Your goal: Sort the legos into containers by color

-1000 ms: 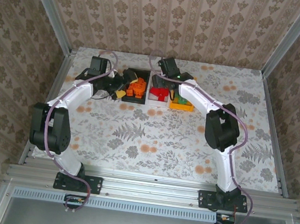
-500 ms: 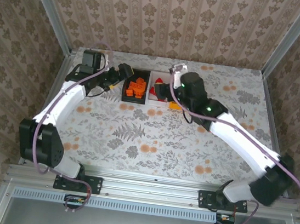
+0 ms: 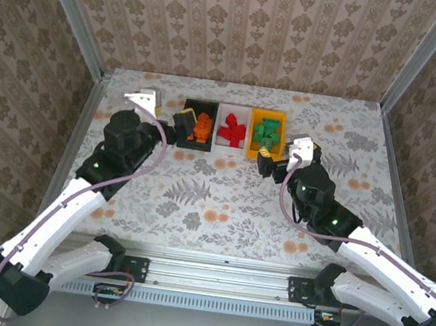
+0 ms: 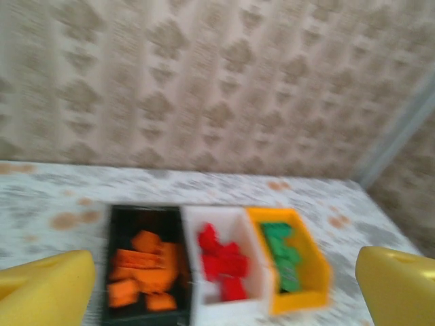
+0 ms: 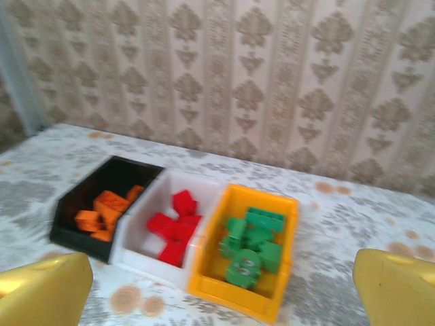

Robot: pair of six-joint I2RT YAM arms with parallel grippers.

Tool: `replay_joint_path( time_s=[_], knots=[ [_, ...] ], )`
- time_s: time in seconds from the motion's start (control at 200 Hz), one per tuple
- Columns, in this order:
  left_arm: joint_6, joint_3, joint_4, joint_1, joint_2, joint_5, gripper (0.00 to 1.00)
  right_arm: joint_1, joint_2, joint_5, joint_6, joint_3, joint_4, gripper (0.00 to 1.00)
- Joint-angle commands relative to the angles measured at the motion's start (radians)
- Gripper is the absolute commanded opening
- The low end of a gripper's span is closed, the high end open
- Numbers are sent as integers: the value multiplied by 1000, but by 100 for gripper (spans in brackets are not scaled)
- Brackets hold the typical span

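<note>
Jaws of the left gripper (image 3: pixel 184 118) stand spread wide with nothing between them; in the left wrist view its yellow fingers (image 4: pixel 44 288) frame the whole row of containers. Just beside it, at its 3 o'clock in the top view, is the black bin (image 3: pixel 194 147) with the orange legos (image 3: pixel 201 126) heaped inside. Next along comes the white bin (image 3: pixel 220 143) holding the red legos (image 3: pixel 231 133), then the orange-yellow bin (image 3: pixel 270 114) with the green legos (image 3: pixel 268 133).

Each bin's long axis runs 12 to 6, and the row itself runs 9 to 3 at the far side of the table (image 3: pixel 197 200). The right gripper (image 3: pixel 270 164) sits near the orange-yellow bin, which lies at its 10 o'clock; its jaws too are fully apart and empty, its fingers (image 5: pixel 397 285) low in the right wrist view.

Every brick I can make out lies in a bin of one colour, so the sort looks finished. Any last check would fall to whichever arm is nearer: left for black, right for orange-yellow.
</note>
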Motion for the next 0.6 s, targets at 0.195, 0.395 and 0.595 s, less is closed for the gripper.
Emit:
replay_joint_path(
  time_s=[0.195,0.395,0.595],
  knots=[
    [491,-505,650,170,5,-140,100,-338,73,-89,-178,-345,530,100],
    [497,-658,986,319,282,-47,100,-582,327,-315,-118,-417,696,100],
    [435,-609,1075,412,398,-23,100,-627,573,-422,-85,-417,903,100]
  ],
)
